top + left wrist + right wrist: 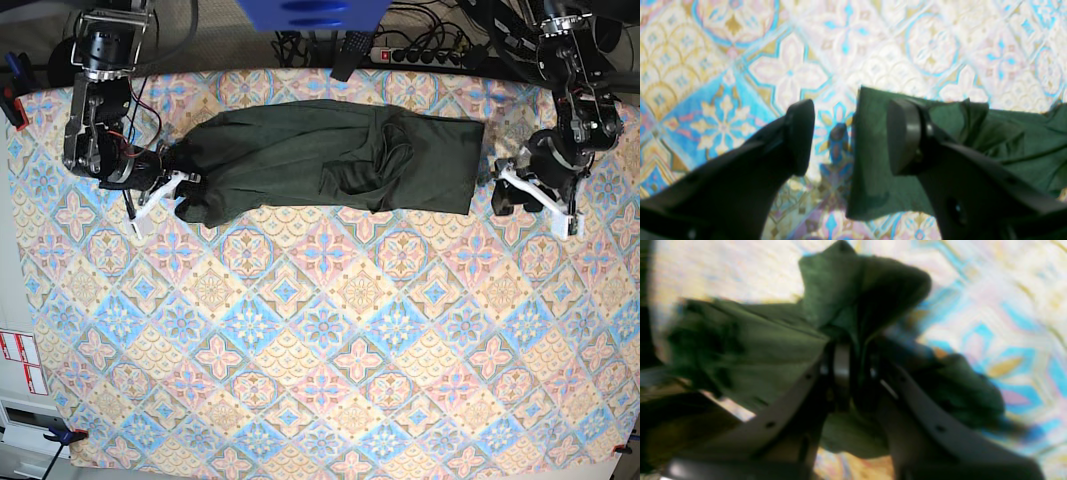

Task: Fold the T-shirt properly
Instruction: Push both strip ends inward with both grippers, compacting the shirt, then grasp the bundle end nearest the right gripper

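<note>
The dark olive-green T-shirt (pixel 330 160) lies bunched in a long band across the far part of the table. My right gripper (pixel 178 188) is at its left end in the base view. In the right wrist view the gripper (pixel 853 373) is shut on a fold of the shirt (pixel 773 350), and the picture is blurred. My left gripper (pixel 497 190) is at the shirt's other end. In the left wrist view it (pixel 851 133) is open, with one finger over the shirt's edge (pixel 1007 140) and the other over bare cloth.
The table (pixel 320 350) is covered by a patterned tile-print cloth. A power strip and cables (pixel 420 55) run along the far edge. A blue object (pixel 310 12) is at the top. A red clamp (pixel 12 105) is on the left edge.
</note>
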Motion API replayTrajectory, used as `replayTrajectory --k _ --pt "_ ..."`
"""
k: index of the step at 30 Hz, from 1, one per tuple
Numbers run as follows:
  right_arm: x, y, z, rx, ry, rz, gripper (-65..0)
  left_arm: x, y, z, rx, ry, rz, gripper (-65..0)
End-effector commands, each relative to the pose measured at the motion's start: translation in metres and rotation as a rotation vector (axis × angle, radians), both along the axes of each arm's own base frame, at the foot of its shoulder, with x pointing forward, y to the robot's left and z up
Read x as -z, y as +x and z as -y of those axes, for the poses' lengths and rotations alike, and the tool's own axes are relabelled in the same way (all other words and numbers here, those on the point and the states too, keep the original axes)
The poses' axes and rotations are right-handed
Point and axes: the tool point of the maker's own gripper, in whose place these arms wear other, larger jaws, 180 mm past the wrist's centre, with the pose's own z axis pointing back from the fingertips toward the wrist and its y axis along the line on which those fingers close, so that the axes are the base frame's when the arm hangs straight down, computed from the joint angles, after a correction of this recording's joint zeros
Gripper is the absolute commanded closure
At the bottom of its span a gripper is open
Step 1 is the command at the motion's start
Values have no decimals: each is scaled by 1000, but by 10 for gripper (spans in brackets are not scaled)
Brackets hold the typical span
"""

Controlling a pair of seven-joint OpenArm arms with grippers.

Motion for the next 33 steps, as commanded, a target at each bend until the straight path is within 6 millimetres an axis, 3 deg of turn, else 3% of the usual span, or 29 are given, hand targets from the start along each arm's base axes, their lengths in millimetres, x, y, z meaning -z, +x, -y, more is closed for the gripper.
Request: replayTrajectory --k 1,5,11,18,24,33 --pt "-18 23 14 26 -17 74 -49 -11 6 -3 3 11 43 -346" --pt "-22 31 24 31 -57 79 -49 -14 6 -10 -14 17 51 -346" --pt "-18 26 20 -11 -71 39 -73 -14 6 -10 -16 17 50 -346" --pt "-11 15 15 -31 -75 12 -329 -16 11 -10 -15 17 59 -346" --pt "-17 18 46 -25 -142 20 -480 -16 12 -10 -16 18 61 -346" --pt "-40 41 76 -28 -217 73 -487 -16 12 -10 -16 18 61 -346"
